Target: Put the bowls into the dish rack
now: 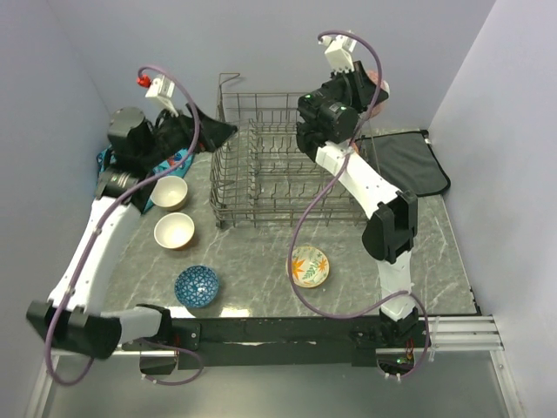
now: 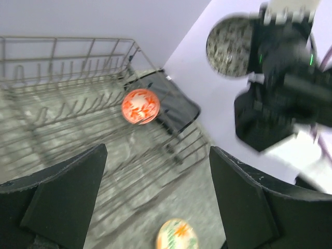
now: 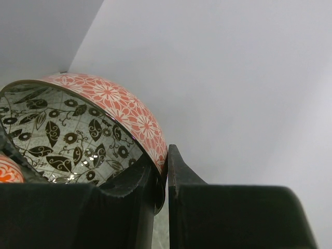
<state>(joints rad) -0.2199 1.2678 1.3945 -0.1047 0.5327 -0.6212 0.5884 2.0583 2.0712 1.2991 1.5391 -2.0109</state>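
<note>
Flowered bowl [image 3: 104, 119]: orange-red outside, black-and-white leaf print inside. It is up in the air over the far right end of the rack [image 1: 278, 165], tipped on its side with the mouth toward my left arm. My right pincer [image 3: 167, 174] is clamped narrow on its rim, one finger inside and one outside.

Orange bowl [image 2: 140, 106] is inside the rack, toward the end by the mat [image 1: 409, 161]. I can't tell if it leans on the tines.

The other four bowls are on the table [image 1: 261, 252], outside the rack, all mouth up:
- Leaf bowl [image 1: 309, 266] is in front of the rack's near side, toward the right.
- Blue bowl [image 1: 197, 286] is near the front edge, on the left.
- Cream bowl [image 1: 170, 193] is just off the rack's near left corner.
- Second cream bowl [image 1: 174, 231] is just beside the first, closer to me.

My left pincer [image 2: 155, 197] is spread wide with nothing between its fingers [image 2: 62, 202]. It hangs near the rack's far left corner, and its camera looks across the rack at the right arm.

The mat lies flat on the table by the rack's right end. A teal thing [image 1: 104, 161] sits by the left wall, mostly hidden by my left arm.
</note>
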